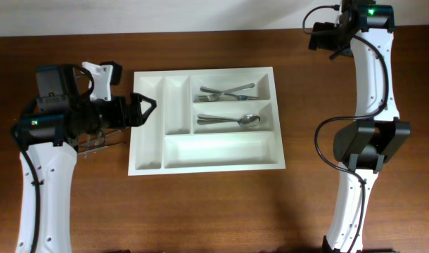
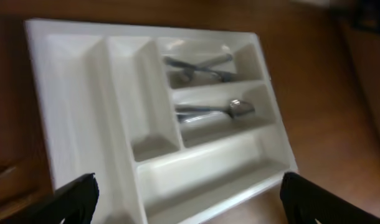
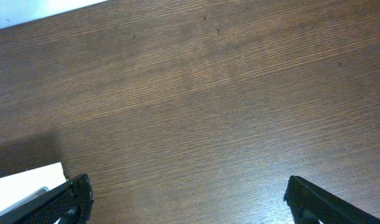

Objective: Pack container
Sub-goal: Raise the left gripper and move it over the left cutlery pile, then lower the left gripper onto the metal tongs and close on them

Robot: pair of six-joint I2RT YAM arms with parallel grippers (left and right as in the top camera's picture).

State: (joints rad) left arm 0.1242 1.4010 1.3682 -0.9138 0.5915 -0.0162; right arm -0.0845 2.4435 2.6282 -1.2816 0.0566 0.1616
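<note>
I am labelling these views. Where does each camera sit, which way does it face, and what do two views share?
Overhead: above the table, facing straight down; both arms show.
Left wrist: on the left arm, facing the cutlery tray obliquely; open left gripper at bottom.
Right wrist: on the right arm, facing the table; open right gripper at bottom.
Shared: overhead and left wrist show the tray, forks and spoon.

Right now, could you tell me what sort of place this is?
Probably a robot test bench: left arm and right arm at a wooden table, white cutlery tray holding forks and a spoon.
</note>
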